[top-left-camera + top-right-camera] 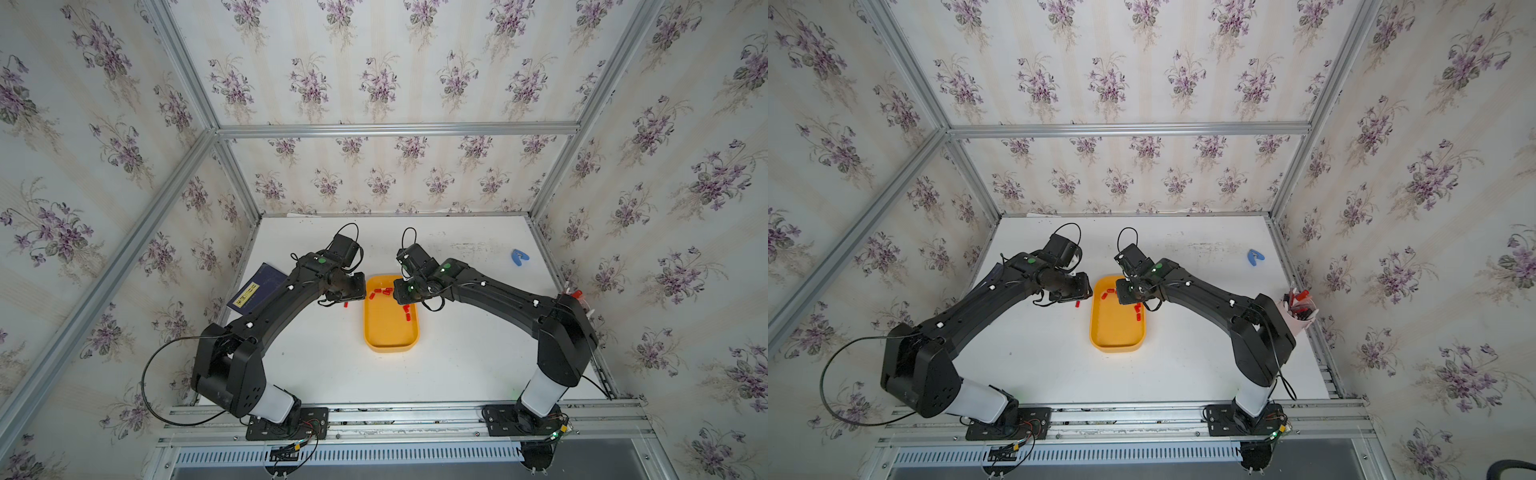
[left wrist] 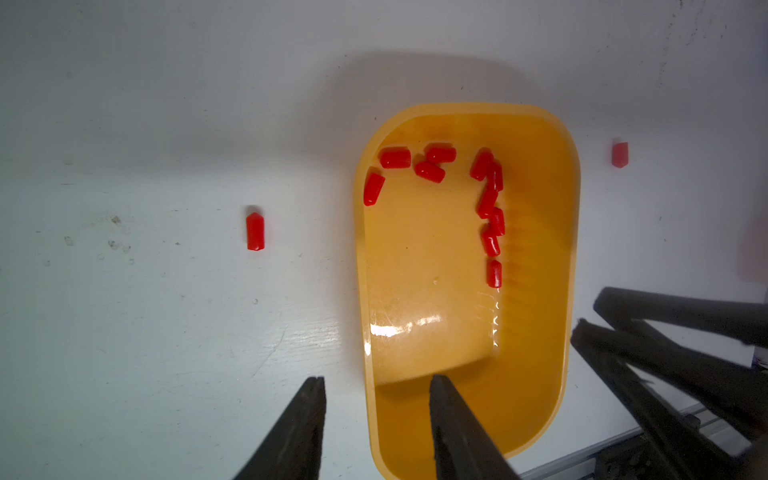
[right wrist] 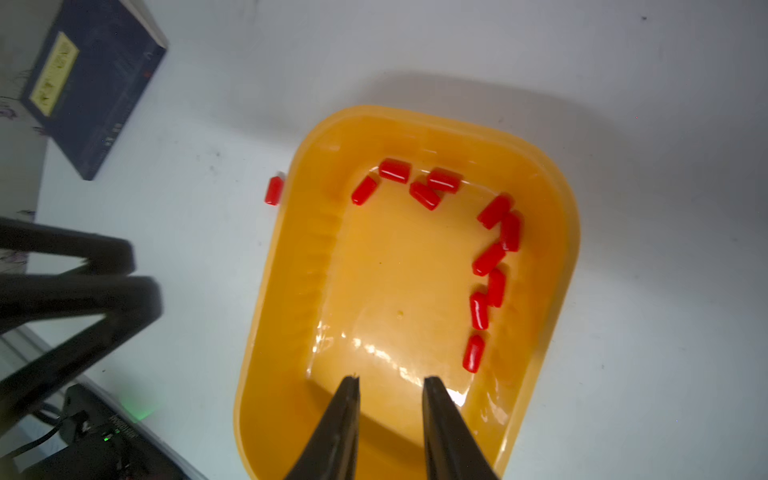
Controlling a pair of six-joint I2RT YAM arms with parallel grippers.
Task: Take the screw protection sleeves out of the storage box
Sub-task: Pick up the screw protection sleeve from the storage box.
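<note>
The yellow box (image 1: 390,347) sits mid-bench (image 1: 457,353), long side running away from the arm bases. Ten red sleeves (image 2: 430,171) lie inside it: four bunched against one short end, six strung in a loose line along one long wall (image 3: 488,259). The rest of the box floor is bare. Two more sleeves lie on the bench outside, one on each long side: one (image 2: 254,231) well clear of the wall, one (image 2: 619,154) near the opposite rim.

Both grippers hang over the box. The left gripper (image 2: 376,380) has its fingers spread with nothing between them, one finger over the box and the other over the bench beside the rim. The right gripper (image 3: 391,379) has its fingers apart by a narrower gap, also empty, both pointing into the box above its bare end.

A dark booklet (image 1: 259,293) lies under the left arm at the bench's edge. A small blue clip (image 1: 518,257) lies far off towards the back right corner.
</note>
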